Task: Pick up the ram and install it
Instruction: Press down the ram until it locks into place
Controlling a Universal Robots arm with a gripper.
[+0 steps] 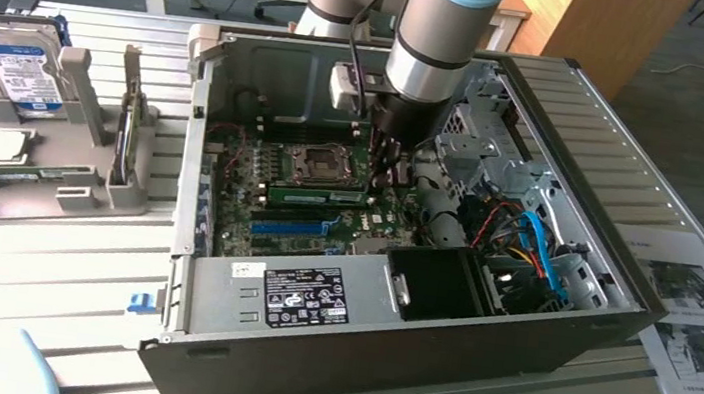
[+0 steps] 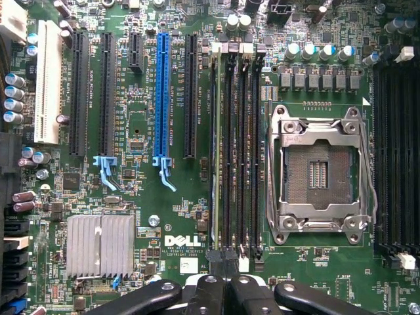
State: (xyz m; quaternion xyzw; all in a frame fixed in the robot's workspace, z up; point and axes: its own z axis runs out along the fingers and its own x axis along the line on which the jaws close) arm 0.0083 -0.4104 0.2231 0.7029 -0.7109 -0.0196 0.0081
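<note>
The ram [image 1: 319, 195] is a long green stick standing in a memory slot on the motherboard [image 1: 321, 229] inside the open computer case. In the wrist view the ram [image 2: 217, 151] shows edge-on as a thin pale line in the slot beside the black empty memory slots [image 2: 241, 151]. My gripper [image 1: 390, 166] hangs inside the case, just above the end of the ram nearer the exterior view's right. Its black fingers [image 2: 207, 289] meet with no gap, so my gripper [image 2: 228, 285] is shut with nothing visibly between them.
The empty CPU socket [image 2: 320, 174] lies beside the memory slots, and a long blue slot [image 2: 161, 98] on their other side. Case walls [image 1: 595, 187], a black fan box [image 1: 442, 284] and cables [image 1: 534, 245] crowd the exterior view's right. A grey fixture [image 1: 46, 170] holds a hard drive [image 1: 21, 68].
</note>
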